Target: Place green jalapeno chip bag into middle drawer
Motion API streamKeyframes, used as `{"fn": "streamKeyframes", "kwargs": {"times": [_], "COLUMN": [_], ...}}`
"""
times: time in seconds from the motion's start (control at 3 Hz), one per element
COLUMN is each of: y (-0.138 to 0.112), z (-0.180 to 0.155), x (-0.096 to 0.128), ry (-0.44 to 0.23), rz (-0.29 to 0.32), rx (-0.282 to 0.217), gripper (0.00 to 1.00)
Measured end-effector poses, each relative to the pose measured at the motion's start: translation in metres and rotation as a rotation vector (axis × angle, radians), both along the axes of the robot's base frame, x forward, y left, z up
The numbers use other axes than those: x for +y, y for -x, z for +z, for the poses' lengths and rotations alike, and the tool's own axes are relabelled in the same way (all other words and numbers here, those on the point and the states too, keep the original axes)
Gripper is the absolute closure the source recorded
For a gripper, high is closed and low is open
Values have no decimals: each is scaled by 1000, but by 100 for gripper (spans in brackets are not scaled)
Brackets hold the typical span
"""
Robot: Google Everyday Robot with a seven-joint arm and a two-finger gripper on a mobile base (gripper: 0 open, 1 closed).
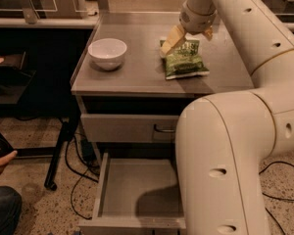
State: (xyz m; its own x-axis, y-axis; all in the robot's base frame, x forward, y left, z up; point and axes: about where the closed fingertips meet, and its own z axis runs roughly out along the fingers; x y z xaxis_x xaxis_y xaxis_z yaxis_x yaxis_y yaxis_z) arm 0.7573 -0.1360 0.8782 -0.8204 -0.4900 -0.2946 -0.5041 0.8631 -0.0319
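gripper hangs wide open, holding nothing, over the 12 o'clock end of the green jalapeno chip bag, middle drawer at 6 o'clock.

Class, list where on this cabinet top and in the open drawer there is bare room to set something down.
Bare: the strip between the white bowl and the green jalapeno chip bag, the front edge of the countertop, and the visible floor of the middle drawer. Crowded: the back right, where the open gripper hangs over the bag.
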Motion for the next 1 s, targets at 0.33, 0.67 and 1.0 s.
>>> {"fn": "streamKeyframes", "kwargs": {"times": [0.33,0.67,1.0], "y": [-9,-16,-21], "z": [-17,-31,-45], "x": [-5,-7,-4], "ry": [6,16,27], "rz": [-30,-48,-54], "rx": [15,30,49], "gripper": [0,0,0]}}
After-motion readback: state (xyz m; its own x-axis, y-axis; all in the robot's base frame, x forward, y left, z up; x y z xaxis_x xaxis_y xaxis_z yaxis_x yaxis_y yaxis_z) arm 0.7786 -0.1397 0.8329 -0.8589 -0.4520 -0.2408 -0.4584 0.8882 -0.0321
